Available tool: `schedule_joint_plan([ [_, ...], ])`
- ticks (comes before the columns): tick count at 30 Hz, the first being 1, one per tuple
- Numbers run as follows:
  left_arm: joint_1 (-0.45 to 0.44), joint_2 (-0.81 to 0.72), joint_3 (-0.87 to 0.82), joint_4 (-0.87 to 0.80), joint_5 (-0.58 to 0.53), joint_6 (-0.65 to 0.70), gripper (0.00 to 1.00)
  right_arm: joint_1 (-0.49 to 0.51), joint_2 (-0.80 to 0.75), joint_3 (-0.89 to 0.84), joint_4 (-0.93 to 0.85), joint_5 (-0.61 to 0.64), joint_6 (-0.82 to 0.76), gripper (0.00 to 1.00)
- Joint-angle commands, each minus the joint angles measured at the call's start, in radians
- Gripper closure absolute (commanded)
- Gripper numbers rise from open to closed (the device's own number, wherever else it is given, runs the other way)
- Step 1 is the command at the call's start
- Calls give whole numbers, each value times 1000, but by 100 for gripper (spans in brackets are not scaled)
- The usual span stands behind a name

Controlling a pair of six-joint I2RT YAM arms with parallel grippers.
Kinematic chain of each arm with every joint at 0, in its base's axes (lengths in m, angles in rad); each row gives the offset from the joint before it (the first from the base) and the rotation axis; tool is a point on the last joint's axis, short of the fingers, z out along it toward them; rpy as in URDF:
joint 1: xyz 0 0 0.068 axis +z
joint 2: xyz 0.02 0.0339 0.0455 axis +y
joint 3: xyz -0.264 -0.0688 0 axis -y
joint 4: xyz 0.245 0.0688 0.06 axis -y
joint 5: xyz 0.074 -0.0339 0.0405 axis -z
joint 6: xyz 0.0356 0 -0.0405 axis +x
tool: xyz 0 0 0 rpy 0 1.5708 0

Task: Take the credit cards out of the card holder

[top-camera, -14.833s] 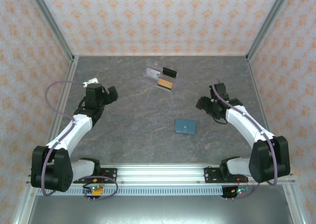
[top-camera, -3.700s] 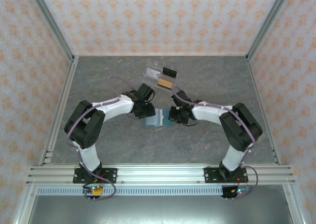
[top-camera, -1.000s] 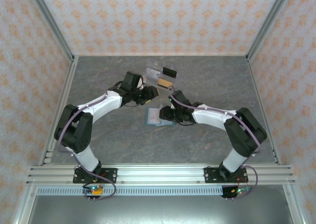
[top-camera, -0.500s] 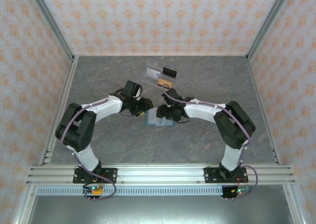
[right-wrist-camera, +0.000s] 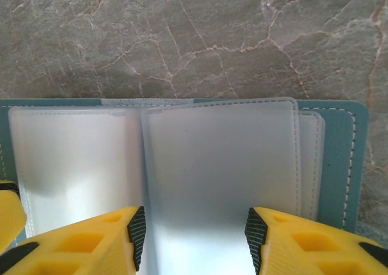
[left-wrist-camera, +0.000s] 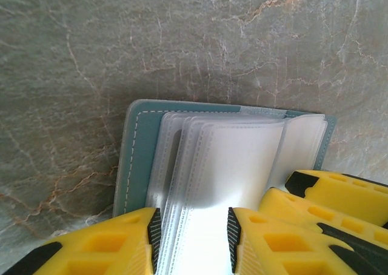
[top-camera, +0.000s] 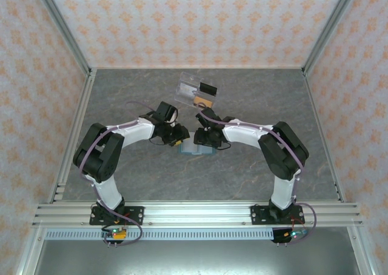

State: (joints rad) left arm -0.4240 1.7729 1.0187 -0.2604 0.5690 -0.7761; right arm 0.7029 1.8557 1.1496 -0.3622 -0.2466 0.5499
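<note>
The teal-blue card holder (top-camera: 195,148) lies open on the grey table, its clear plastic sleeves fanned out. In the left wrist view the holder (left-wrist-camera: 138,148) shows its stitched teal edge, and my left gripper (left-wrist-camera: 193,226) stands open with a finger on either side of the sleeves (left-wrist-camera: 230,160). My right gripper (right-wrist-camera: 195,226) is open too, straddling the top sleeve (right-wrist-camera: 221,160) of the holder (right-wrist-camera: 348,160). The sleeves look milky, and no card can be made out inside them. From above, the left gripper (top-camera: 179,137) and right gripper (top-camera: 204,137) meet over the holder.
A clear plastic piece (top-camera: 187,88) lies at the back of the table, with a black card (top-camera: 208,89) and an orange-brown card (top-camera: 203,102) by it. The right gripper's yellow fingers (left-wrist-camera: 339,193) crowd the left wrist view. Patterned walls enclose the table.
My left gripper has come down from near the clear plastic piece to the holder's left side. The right gripper has shifted slightly along the holder. Both stay open.
</note>
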Motion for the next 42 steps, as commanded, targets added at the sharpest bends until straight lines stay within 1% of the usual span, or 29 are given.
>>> schedule_joint_plan([
  [1, -4, -25, 29, -36, -24, 36, 63, 0, 56, -6, -80, 70, 9, 50],
  [4, -5, -40, 29, -49, -34, 43, 63, 0, 59, -8, -80, 72, 9, 50],
  [8, -6, -60, 22, -29, -26, 39, 62, 0, 58, -14, -77, 81, 18, 54],
  [12, -13, -61, 20, -1, 7, 36, 65, 0, 54, -21, -72, 86, 21, 58],
  [16, -21, -46, 29, -2, 6, 37, 66, 0, 59, -21, -74, 87, 21, 59],
  [22, -25, -20, 41, -11, -2, 38, 61, 0, 60, -24, -72, 90, 22, 59],
  [28, -26, 3, 46, -17, -9, 43, 61, 0, 56, -27, -73, 89, 22, 59],
  [34, -27, 20, 44, -16, -15, 43, 58, 0, 54, -30, -73, 88, 23, 59],
  [39, -27, 23, 51, -42, -46, 57, 57, 0, 54, -31, -72, 88, 22, 59],
  [42, -27, 34, 49, -29, -26, 53, 57, 0, 54, -33, -72, 85, 22, 59],
])
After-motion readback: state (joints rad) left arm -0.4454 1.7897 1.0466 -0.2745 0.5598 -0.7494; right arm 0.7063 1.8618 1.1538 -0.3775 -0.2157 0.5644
